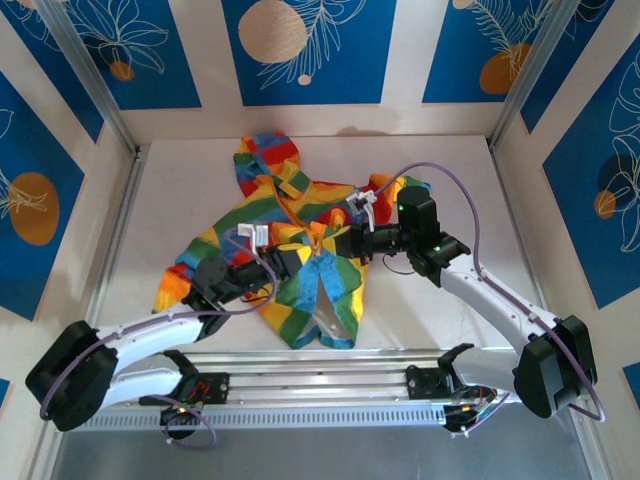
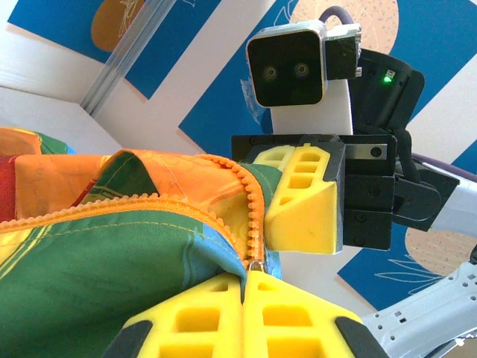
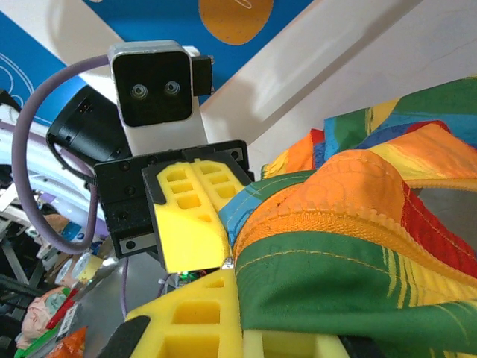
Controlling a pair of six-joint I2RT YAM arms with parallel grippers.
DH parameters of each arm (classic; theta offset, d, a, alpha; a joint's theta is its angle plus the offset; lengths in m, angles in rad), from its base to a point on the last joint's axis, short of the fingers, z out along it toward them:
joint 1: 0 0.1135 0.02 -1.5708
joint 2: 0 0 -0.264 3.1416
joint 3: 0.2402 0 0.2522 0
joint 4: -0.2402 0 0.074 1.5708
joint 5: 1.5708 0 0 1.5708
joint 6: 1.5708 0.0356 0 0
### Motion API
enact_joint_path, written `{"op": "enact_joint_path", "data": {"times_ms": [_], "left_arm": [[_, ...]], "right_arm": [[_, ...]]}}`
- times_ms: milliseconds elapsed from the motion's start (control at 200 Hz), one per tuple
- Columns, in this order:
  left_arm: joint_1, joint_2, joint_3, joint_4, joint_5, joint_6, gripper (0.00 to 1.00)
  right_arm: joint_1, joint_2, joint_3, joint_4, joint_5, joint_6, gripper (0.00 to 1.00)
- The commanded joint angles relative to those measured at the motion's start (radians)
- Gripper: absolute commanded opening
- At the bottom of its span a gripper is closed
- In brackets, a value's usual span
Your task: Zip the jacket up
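The jacket (image 1: 268, 168) lies on the pale table (image 1: 180, 205).

Top camera looks down from behind; left wrist camera (image 3: 156, 82) and right wrist camera (image 2: 287, 63) face each other closely across the zipper (image 2: 253, 209) of the jacket (image 1: 250, 215).

I have a pale table (image 1: 450, 190) under me. Behind the table stand blue wall panels (image 1: 350, 70) with white leaves and orange discs. Slanted metal posts (image 1: 88, 80) rise at its far corners, and a slotted metal rail (image 1: 330, 385) runs along its near edge.

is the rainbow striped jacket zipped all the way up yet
No, the rainbow-striped fabric jacket lies with its lower front flaps spread apart, white lining showing between them.
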Motion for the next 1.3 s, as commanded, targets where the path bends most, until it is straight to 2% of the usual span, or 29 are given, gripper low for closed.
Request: {"op": "enact_joint_path", "data": {"times_ms": [0,165,295,410,510,615,840,970,1170,1295], "left_arm": [[-0.012,-0.045,0.026,-0.160,0.045,0.070,0.00],[-0.011,-0.073,0.067,-0.276,0.085,0.092,0.00],[-0.011,-0.093,0.089,-0.372,0.077,0.094,0.00],[-0.007,-0.128,0.089,-0.420,0.054,0.077,0.34],[0.001,-0.174,0.074,-0.437,0.024,0.032,0.48],[0.007,-0.226,0.070,-0.507,-0.017,-0.041,0.55],[0.007,-0.244,0.055,-0.584,-0.054,-0.238,0.53],[0.005,-0.214,0.051,-0.591,-0.045,-0.293,0.51],[-0.006,-0.162,0.027,-0.481,-0.026,-0.323,0.46],[-0.014,-0.102,0.023,-0.404,-0.013,-0.340,0.37]], "right_arm": [[-0.015,0.011,0.023,0.005,-0.054,-0.011,0.00],[-0.014,0.010,0.016,-0.003,-0.038,-0.013,0.00],[-0.012,0.013,-0.007,0.026,-0.032,0.007,0.00],[-0.003,0.013,-0.035,0.049,-0.025,0.022,0.00],[0.004,0.006,-0.052,0.053,-0.014,0.028,0.00],[0.006,-0.002,-0.064,0.051,-0.011,0.028,0.00],[0.009,-0.015,-0.088,0.059,-0.008,0.037,0.00],[0.014,-0.015,-0.103,0.067,-0.007,0.044,0.00],[0.015,0.000,-0.120,0.076,-0.016,0.071,0.00],[0.020,0.005,-0.129,0.075,-0.028,0.079,0.00]]}}
